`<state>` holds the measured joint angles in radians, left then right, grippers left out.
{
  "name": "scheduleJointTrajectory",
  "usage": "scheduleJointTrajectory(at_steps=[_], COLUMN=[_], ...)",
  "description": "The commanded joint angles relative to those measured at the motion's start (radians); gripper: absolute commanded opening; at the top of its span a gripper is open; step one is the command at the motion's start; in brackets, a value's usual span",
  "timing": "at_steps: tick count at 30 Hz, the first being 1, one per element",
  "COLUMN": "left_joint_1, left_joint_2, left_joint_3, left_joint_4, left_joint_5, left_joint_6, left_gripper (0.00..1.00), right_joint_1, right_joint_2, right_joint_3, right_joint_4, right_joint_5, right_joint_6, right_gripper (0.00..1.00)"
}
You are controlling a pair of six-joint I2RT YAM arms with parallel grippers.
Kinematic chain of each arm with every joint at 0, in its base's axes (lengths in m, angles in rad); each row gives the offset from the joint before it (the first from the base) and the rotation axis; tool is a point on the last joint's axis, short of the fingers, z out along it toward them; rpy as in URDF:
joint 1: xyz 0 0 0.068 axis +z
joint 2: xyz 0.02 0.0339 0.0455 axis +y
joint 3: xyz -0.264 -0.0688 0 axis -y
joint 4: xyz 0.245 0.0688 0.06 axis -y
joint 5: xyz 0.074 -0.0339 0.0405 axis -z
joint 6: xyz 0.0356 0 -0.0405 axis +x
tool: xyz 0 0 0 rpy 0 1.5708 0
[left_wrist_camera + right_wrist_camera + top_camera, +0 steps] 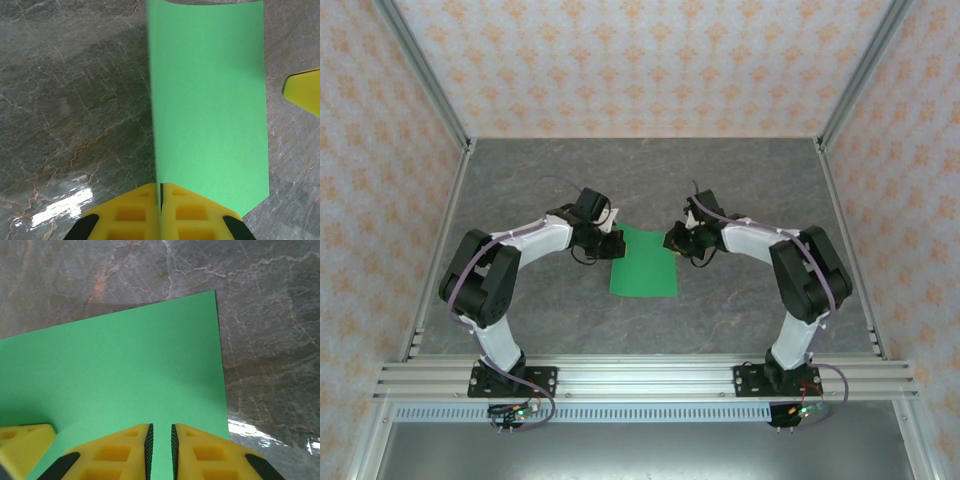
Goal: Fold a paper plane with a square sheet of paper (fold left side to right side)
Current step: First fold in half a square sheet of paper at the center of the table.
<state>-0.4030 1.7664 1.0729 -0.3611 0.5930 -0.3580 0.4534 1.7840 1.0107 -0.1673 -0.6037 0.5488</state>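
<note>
Nearest, a silver metal rail (pixel 640 378) runs along the close edge of the tabletop (pixel 740 180), and both arms are bolted to it. The left arm (pixel 490 290) and the right arm (pixel 805 280) bend in toward each other, and their ends meet at the square sheet of paper (pixel 643 265). The paper is bright green. It lies in the middle of the grey, stone-looking tabletop, between the two arms. The left jaws are at the paper's far left corner. From the left wrist, their yellow fingers (pixel 135 212) are pressed tight together. One edge of the paper runs straight into the slit between them, so they seem to pinch the paper there. The right jaws are at the paper's far right corner. From the right wrist, their yellow fingers (pixel 210 447) are almost closed, with just a thin gap, and green paper shows through it. I cannot tell if they grip the paper. Farthest back stand walls (pixel 640 60) with a pale orange pattern.
</note>
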Motion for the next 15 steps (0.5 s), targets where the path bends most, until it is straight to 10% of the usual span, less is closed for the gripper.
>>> scheduleJointTrajectory(at_steps=[1,15], left_joint_1=[0.005,0.004], left_joint_2=[0.003,-0.072], left_joint_3=[0.029,0.019], left_joint_4=[-0.027,0.055], left_joint_5=[-0.006,0.124], left_joint_6=[-0.007,-0.086], left_gripper=[0.00,0.27], right_joint_1=[0.011,0.024], right_joint_2=[0.037,0.098], right_joint_3=[0.034,0.033], right_joint_4=[-0.002,-0.113], right_joint_5=[-0.004,0.071], right_joint_6=[-0.017,-0.058], right_gripper=[0.20,0.20])
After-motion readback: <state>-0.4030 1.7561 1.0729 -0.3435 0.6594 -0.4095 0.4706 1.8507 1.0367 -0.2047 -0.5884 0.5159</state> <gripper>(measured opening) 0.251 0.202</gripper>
